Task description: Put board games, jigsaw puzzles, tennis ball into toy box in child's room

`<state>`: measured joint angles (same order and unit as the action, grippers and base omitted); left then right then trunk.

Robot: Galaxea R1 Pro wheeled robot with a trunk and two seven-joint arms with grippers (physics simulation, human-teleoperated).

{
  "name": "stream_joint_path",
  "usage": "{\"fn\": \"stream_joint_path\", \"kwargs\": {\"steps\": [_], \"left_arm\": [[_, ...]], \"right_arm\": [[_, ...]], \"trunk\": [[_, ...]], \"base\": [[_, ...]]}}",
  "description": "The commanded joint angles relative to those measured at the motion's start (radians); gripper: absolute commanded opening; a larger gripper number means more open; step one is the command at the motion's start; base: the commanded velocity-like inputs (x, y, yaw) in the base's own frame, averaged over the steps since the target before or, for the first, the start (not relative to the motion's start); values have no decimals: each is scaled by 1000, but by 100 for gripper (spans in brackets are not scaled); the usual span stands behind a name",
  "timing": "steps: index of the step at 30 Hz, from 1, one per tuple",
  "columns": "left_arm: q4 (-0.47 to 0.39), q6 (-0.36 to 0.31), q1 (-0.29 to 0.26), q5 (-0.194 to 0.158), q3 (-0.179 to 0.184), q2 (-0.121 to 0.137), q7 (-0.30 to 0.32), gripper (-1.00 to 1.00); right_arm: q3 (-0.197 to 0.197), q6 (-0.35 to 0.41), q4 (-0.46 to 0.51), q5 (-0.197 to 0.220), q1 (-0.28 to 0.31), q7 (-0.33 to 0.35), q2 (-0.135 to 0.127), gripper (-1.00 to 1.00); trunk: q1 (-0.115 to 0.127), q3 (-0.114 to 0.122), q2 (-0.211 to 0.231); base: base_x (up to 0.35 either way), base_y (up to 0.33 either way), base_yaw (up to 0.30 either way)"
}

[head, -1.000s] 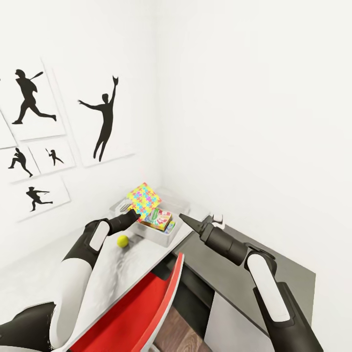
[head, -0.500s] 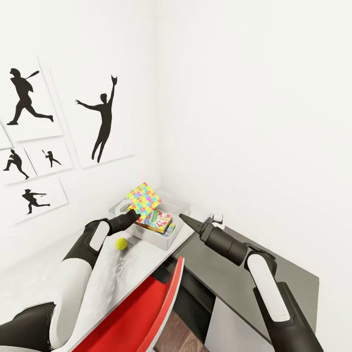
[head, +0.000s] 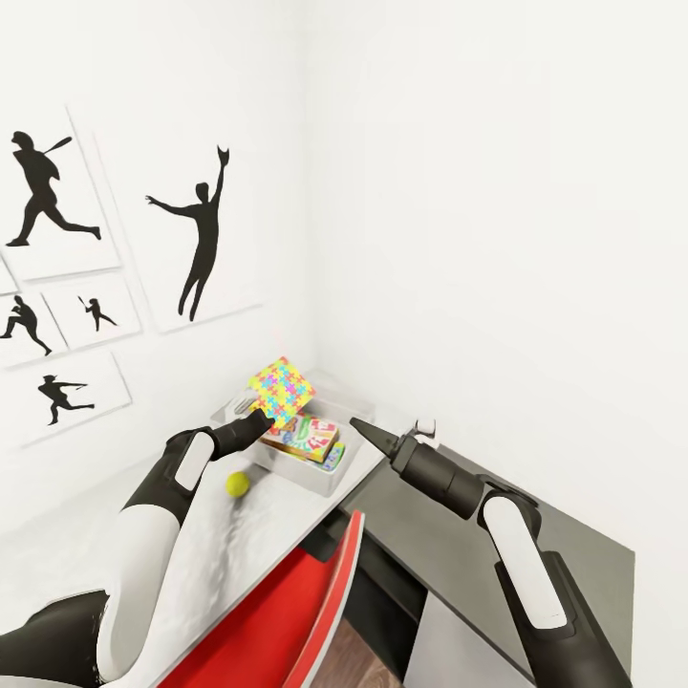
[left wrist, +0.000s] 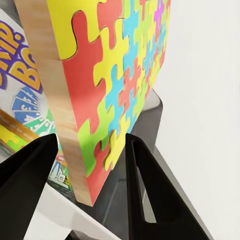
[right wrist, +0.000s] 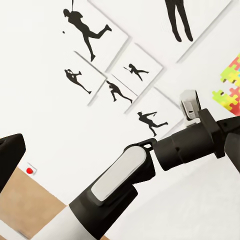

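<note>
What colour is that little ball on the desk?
Yellow-green; the tennis ball shows best in the head view.

A child's room: sports-silhouette wall pictures (head: 57, 201), jigsaw puzzle (head: 282, 390) in the left gripper and tennis ball (head: 238, 484) on a desk (head: 239, 545).

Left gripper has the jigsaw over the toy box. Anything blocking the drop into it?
Nothing visible does. The jigsaw puzzle, in the left gripper, hangs tilted over the toy box. Below lies the Skip-Bo box; it would land on that.

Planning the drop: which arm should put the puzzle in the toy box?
Left. Its pincer already grips the puzzle right above the toy box; the right pincer is empty, off to the side.
</note>
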<state>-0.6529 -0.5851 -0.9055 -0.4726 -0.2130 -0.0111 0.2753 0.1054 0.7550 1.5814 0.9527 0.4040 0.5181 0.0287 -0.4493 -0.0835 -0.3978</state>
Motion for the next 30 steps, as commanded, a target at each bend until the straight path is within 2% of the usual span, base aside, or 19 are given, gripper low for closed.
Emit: {"fn": "stream_joint_path", "kwargs": {"steps": [1,30], "left_arm": [[-1,-9,-1,-2,-6,-1,2,-100],[-1,-12,-1,-3,-6,-1,-1,-100]], "right_arm": [[-1,6,0,3,1,0,0,100],[-1,6,0,3,1,0,0,100]], "trunk": [[-1,-2,-2],[-1,0,-2]], "base": [[2,1,-51],[0,0,-18]]}}
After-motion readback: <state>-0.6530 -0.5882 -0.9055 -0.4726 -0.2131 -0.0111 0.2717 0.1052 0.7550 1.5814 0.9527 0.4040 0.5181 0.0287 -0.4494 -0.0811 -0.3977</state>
